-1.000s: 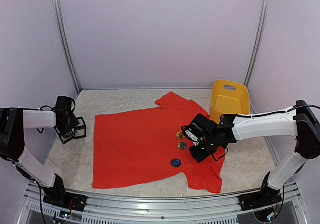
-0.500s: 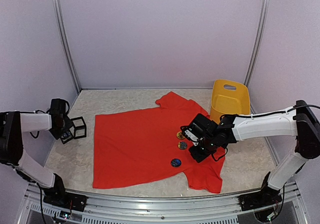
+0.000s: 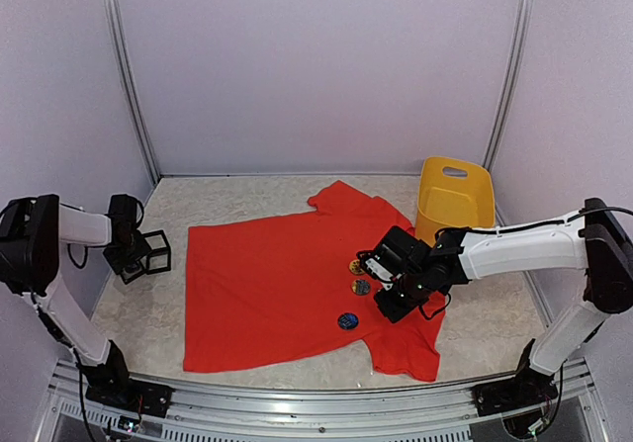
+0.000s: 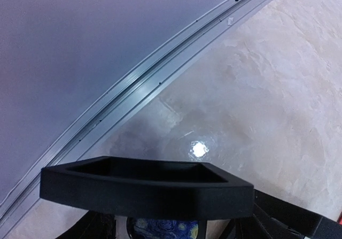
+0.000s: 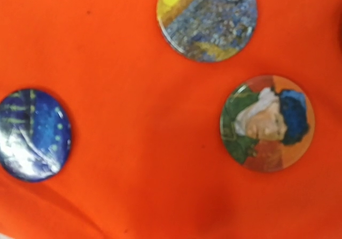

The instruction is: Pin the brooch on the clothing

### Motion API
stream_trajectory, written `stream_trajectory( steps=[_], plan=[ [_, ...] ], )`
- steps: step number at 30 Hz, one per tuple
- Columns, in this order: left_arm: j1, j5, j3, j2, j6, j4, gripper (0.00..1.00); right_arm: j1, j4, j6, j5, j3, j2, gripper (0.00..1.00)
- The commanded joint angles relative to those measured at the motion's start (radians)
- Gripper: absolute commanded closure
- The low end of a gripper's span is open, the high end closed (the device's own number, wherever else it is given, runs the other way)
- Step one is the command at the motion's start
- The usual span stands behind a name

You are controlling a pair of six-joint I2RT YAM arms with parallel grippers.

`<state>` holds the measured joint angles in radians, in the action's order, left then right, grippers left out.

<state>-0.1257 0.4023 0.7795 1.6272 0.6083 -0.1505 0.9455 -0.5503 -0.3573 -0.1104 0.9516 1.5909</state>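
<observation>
We are hovering the right jaws over the red T-shirt (image 3: 267,284) and the brooches (image 5: 267,122), left jaws well aside; the left pair is part open; we cannot tell the right pair's state.

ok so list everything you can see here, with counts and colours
plain red short-sleeved fabric T-shirt: one, red, spread flat mid-table
round picture brooches: at least four, yellow, blue-and-yellow, green-and-orange portrait, dark blue; on the shirt's right side
yellow plastic basket: one, yellow, far right, behind the shirt
black open-frame box: one, black, left of the shirt
blue swirled disc: one, just below the box in the left wrist view
marbled beige table: one, beige, under everything
left gripper: one, black, beside the box
right gripper: one, black, by the brooches
</observation>
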Motion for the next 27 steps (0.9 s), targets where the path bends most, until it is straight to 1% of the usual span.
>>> stream_trajectory(
  steps=[1, 8, 14, 19, 22, 24, 27],
  plan=[
    [-0.01, -0.029, 0.027, 0.038, -0.039, -0.018, 0.3, -0.011, 0.007, 0.004, -0.003, -0.011, -0.009, 0.88],
    [-0.009, -0.069, 0.008, 0.038, -0.026, -0.024, 0.3, -0.01, 0.007, 0.018, -0.016, -0.007, -0.006, 0.88],
    [-0.011, -0.101, 0.037, 0.088, -0.046, -0.035, 0.31, -0.01, 0.011, 0.025, -0.02, -0.007, -0.004, 0.88],
    [-0.012, -0.11, 0.045, 0.104, -0.054, -0.037, 0.36, -0.011, 0.013, 0.025, -0.029, -0.014, -0.016, 0.88],
    [-0.011, -0.109, 0.037, 0.096, -0.053, -0.03, 0.41, -0.011, 0.013, 0.029, -0.027, -0.013, -0.014, 0.88],
    [-0.011, -0.109, 0.034, 0.088, -0.053, -0.025, 0.48, -0.01, 0.015, 0.031, -0.025, -0.012, -0.009, 0.88],
    [-0.011, -0.111, 0.034, 0.085, -0.057, -0.023, 0.52, -0.011, 0.016, 0.035, -0.019, -0.007, -0.003, 0.88]
  ],
)
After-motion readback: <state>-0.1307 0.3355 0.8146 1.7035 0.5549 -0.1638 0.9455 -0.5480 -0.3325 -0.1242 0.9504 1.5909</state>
